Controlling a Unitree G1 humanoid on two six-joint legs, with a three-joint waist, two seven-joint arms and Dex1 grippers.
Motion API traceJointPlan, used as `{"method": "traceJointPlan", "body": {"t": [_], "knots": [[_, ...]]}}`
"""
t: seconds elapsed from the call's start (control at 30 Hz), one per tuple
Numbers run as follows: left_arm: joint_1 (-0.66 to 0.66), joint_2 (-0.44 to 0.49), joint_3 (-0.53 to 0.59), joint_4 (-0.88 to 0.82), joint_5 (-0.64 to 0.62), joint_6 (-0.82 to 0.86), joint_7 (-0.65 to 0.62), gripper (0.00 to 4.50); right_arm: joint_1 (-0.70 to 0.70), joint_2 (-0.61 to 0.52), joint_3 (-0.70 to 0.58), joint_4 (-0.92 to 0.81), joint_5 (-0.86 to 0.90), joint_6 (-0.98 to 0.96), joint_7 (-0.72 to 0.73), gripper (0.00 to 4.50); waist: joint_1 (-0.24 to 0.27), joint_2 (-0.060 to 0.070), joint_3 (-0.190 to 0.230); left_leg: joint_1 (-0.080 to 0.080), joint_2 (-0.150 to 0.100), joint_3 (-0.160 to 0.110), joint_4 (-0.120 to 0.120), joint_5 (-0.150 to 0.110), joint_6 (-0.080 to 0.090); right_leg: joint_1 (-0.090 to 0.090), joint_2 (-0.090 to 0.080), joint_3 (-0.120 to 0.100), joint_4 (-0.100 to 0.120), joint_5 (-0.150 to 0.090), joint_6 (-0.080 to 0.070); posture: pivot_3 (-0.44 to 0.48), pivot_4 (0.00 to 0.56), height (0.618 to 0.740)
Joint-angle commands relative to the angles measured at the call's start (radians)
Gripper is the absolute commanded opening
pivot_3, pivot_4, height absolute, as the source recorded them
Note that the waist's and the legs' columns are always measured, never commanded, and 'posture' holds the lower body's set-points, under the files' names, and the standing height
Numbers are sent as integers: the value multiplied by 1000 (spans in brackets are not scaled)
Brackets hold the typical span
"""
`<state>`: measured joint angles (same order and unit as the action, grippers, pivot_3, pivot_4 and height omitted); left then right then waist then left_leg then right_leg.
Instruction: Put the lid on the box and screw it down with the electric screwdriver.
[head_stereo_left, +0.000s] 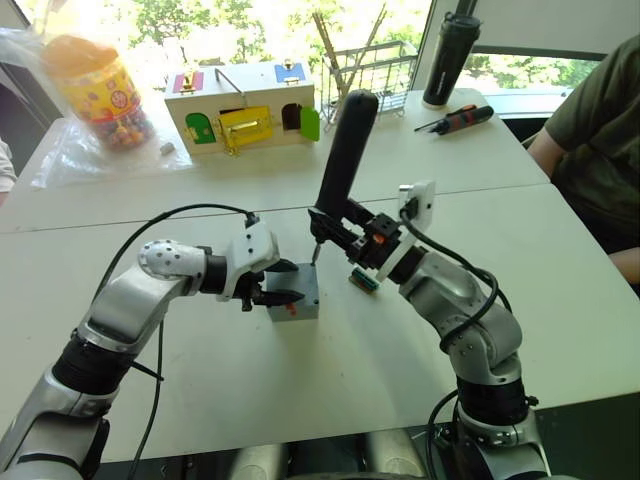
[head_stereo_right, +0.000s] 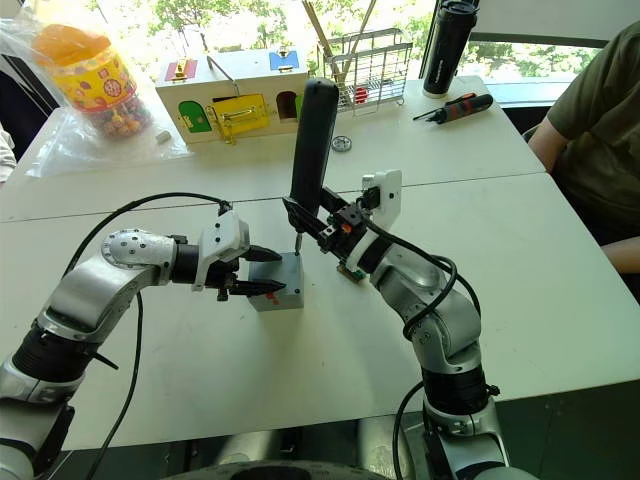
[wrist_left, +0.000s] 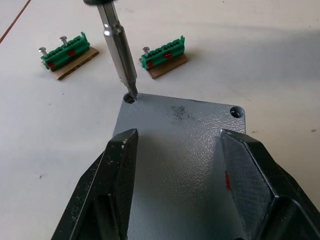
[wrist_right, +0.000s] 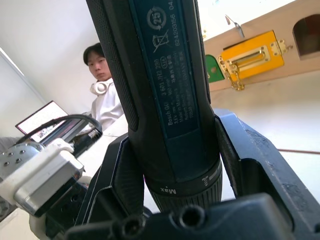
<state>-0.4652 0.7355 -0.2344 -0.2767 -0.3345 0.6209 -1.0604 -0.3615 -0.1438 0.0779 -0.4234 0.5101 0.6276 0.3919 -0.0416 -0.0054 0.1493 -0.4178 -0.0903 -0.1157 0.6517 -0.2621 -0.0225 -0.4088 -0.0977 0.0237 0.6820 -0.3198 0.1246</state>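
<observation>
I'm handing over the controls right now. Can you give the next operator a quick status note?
Left gripper: fingers open, over the top of the lid, which sits on the box.
Right gripper: shut on the electric screwdriver, held nearly upright.
Done: lid placed; bit set at one corner hole.
Left: another corner hole looks empty; other corners are hidden. Spare screws wait in green holders beside the box.
</observation>
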Motion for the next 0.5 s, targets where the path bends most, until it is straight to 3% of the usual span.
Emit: {"method": "traceJointPlan", "body": {"t": [0.03, 0.5], "knots": [[17, 4, -22, 9, 20, 11, 4, 2609, -5, 4, 22, -19, -9, -44, 16, 1773, -1, 0, 0, 0, 0, 0, 0, 0, 0, 0, 0, 0, 0, 0, 0, 0, 150, 740], [70, 23, -12, 24, 23, 14, 22, 2609, 15, -10, 136, 106, -149, -158, 45, 1773, -2, 1, -4, 13, 1, 0, -4, -1, 1, 10, 0, 0, 0, 0, 0, 0, 150, 740]]}}
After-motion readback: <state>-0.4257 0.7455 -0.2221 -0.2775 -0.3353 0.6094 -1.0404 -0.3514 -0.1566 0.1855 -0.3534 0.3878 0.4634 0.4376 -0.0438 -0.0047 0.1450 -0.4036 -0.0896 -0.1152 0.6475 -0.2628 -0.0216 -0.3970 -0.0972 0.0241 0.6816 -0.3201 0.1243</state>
